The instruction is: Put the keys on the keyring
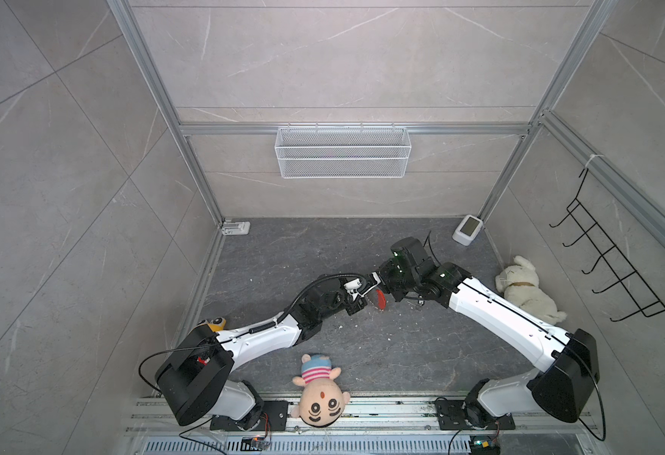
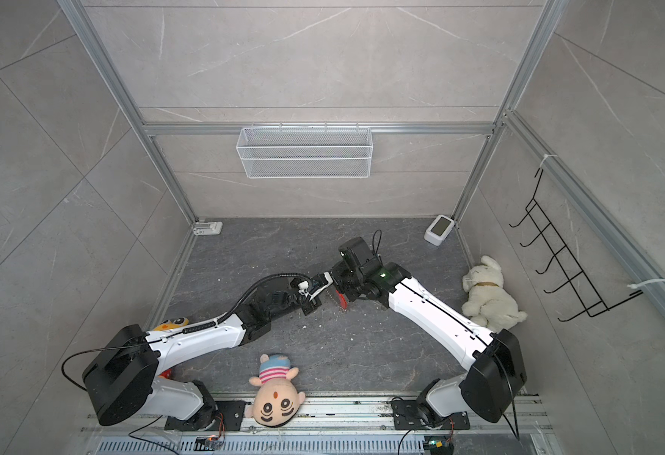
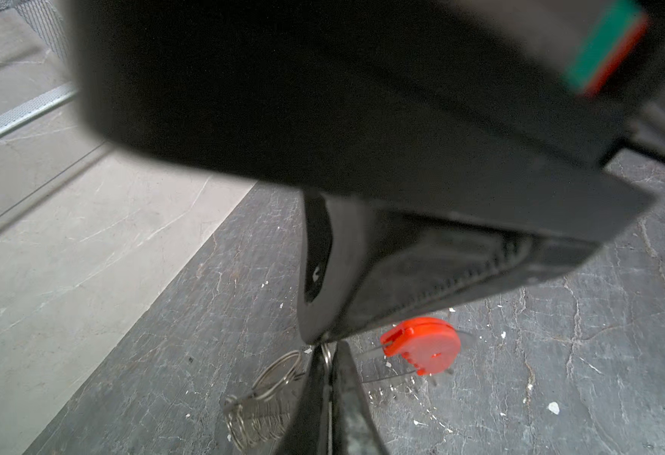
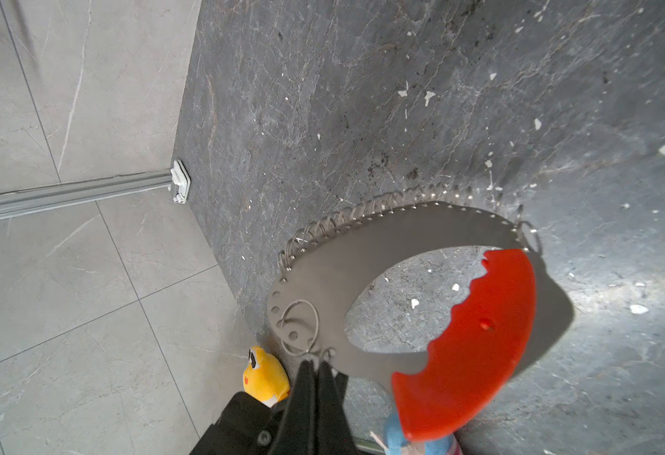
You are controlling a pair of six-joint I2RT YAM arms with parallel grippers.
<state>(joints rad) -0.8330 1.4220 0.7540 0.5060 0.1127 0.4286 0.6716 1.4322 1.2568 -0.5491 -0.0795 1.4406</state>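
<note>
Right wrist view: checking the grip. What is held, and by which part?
The right gripper pinches the oval metal keyring with red plastic segment at its metal rim.

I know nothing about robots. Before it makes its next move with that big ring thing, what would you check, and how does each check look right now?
1. Right hand gripping the keyring: ok, pinched shut on its metal edge.
2. Left hand closed: ok; it seems to pinch a small silver ring.
3. Keyring off the floor: ok, its shadow falls below it.
4. Keys found: cannot tell, none clearly visible.
5. Left wrist view clear: not ok, a dark blurred shape fills most of it.
6. Plush doll and white plush away from the hands: ok.
</note>
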